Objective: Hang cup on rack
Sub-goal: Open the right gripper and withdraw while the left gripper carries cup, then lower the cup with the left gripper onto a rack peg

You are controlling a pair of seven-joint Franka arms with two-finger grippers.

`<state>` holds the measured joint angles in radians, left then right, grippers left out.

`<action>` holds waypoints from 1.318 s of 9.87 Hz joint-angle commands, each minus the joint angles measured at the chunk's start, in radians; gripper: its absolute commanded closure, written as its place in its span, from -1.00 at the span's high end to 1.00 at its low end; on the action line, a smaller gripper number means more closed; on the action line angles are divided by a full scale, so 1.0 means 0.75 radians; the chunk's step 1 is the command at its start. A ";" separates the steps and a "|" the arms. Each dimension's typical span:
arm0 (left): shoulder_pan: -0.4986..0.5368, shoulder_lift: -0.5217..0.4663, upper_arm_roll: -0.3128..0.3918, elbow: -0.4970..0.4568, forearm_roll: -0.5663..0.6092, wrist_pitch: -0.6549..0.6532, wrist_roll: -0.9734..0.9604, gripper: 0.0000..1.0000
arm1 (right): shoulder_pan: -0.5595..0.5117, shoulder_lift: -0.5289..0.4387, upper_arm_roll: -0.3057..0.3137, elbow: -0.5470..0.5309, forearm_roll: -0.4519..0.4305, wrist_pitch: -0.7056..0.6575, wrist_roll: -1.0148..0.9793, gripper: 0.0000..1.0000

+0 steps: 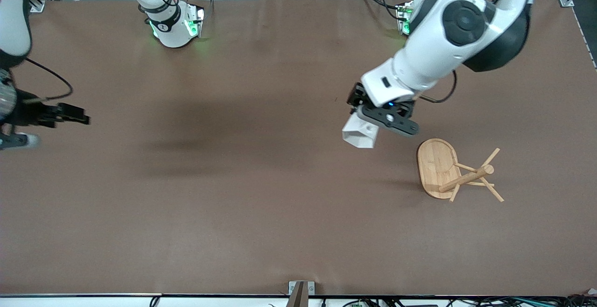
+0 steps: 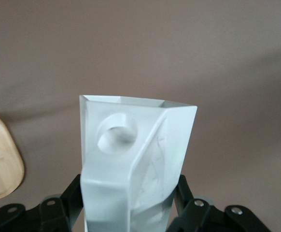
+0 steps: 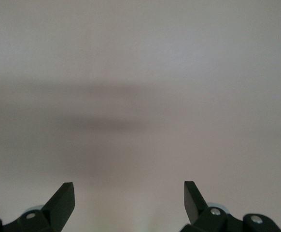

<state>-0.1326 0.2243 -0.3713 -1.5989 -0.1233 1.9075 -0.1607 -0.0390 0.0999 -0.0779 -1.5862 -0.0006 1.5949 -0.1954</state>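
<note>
The brown table (image 1: 233, 195) carries the bamboo mug tree (image 1: 454, 171) toward the left arm's end, its oval base flat and its post with its thin pegs leaning toward two o'clock in the front view. The left gripper (image 1: 373, 127) hangs over bare table at the tree's ten o'clock, jaws clamped on the white faceted cup (image 1: 359, 135), whose long axis runs rim-first toward eight o'clock, away from the tree, its pierced handle (image 2: 117, 134) facing the wrist camera. The right gripper (image 1: 70, 113) moves, jaws apart, over the right arm's end; my worry is that the small hole misses a peg and knocks the tree.
</note>
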 commanded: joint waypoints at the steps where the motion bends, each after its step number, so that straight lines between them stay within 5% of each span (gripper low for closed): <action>1: 0.062 -0.002 -0.008 -0.046 0.027 0.005 -0.037 -1.00 | -0.007 -0.106 0.016 0.025 -0.050 -0.036 0.157 1.00; 3: 0.131 0.006 -0.010 -0.069 0.031 0.001 -0.015 -0.99 | 0.001 -0.121 0.052 0.159 -0.060 -0.246 0.318 1.00; 8: 0.169 0.010 0.065 -0.285 0.023 0.211 0.218 -0.99 | -0.030 -0.115 0.059 0.190 -0.048 -0.245 0.304 1.00; 13: 0.173 0.065 0.182 -0.292 -0.011 0.242 0.421 -0.99 | -0.028 -0.113 0.059 0.176 -0.038 -0.220 0.308 1.00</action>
<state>-0.0026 0.2489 -0.2371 -1.8024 -0.1209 2.0663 0.1329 -0.0488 0.0129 -0.0437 -1.4538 -0.0257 1.4315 0.0247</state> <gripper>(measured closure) 0.220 0.000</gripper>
